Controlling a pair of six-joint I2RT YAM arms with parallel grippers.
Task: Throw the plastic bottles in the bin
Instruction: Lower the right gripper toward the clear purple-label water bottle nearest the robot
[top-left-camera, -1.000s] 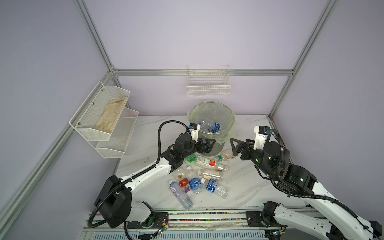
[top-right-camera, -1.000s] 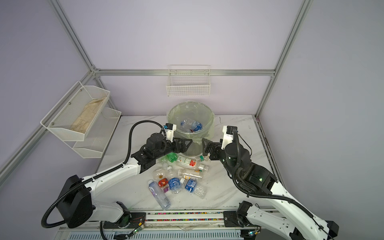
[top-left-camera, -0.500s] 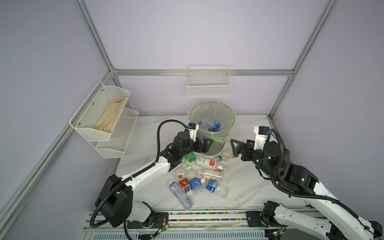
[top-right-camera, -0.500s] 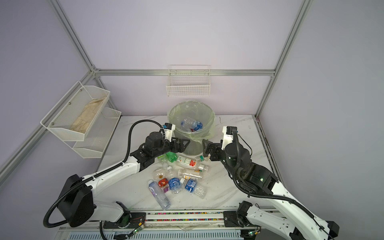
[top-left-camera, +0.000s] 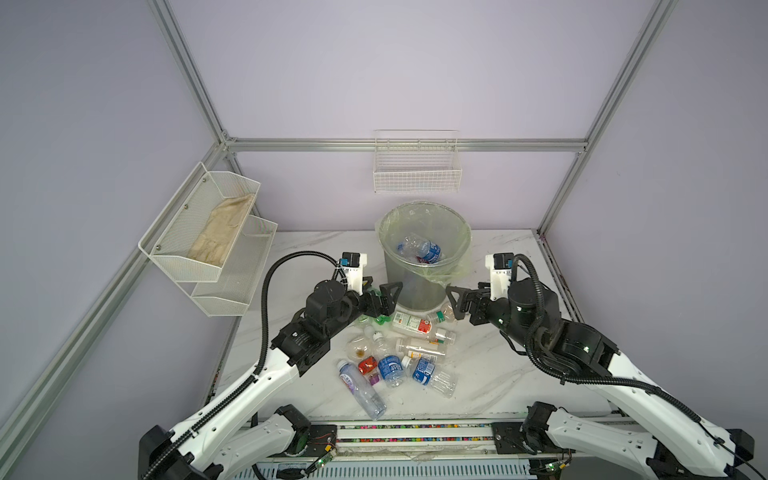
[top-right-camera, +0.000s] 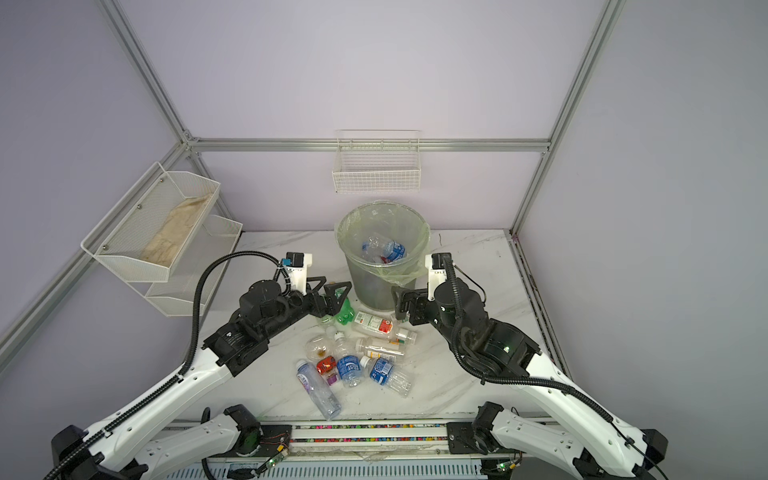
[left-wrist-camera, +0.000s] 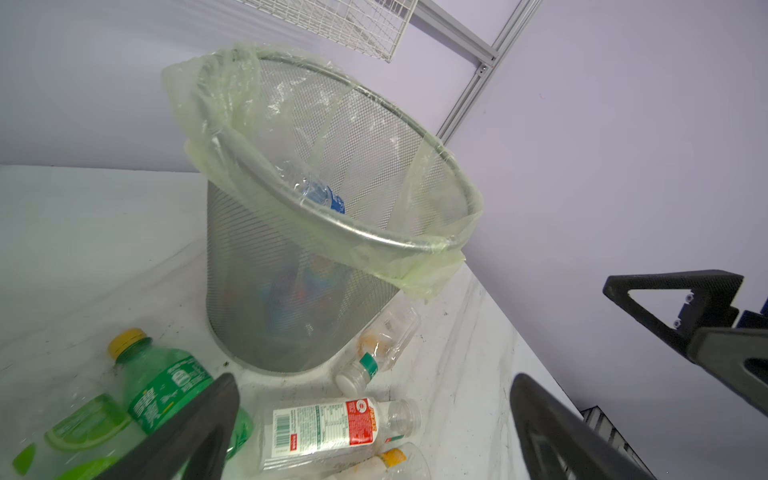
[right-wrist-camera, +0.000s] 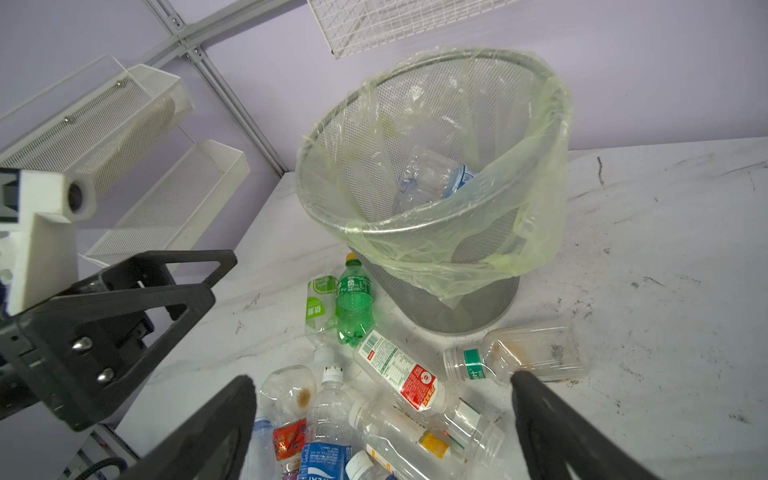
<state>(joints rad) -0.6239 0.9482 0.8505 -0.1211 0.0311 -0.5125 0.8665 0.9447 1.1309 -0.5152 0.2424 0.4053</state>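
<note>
My left gripper (top-left-camera: 384, 300) and right gripper (top-left-camera: 457, 302) hang empty with jaws spread wide, one on each side of the bin (top-left-camera: 411, 291), about level with its rim. The plastic bottles (top-left-camera: 390, 368) lie scattered in front of the bin, the nearest just beside its foot, and a few lie inside. Bare table (top-left-camera: 498, 374) flanks the bin on both sides.

Bin (top-left-camera: 405, 286): was matt grey metal mesh; liner (top-left-camera: 451, 272) thin translucent plastic. Plastic bottles (top-left-camera: 409, 323) looked clear, glossy. Table (top-left-camera: 498, 374) looked smooth marble.

bin (left-wrist-camera: 266, 291): lower contents blurred behind mesh | green bottle (left-wrist-camera: 166, 386): partly hidden by left gripper (left-wrist-camera: 371, 378)
</note>
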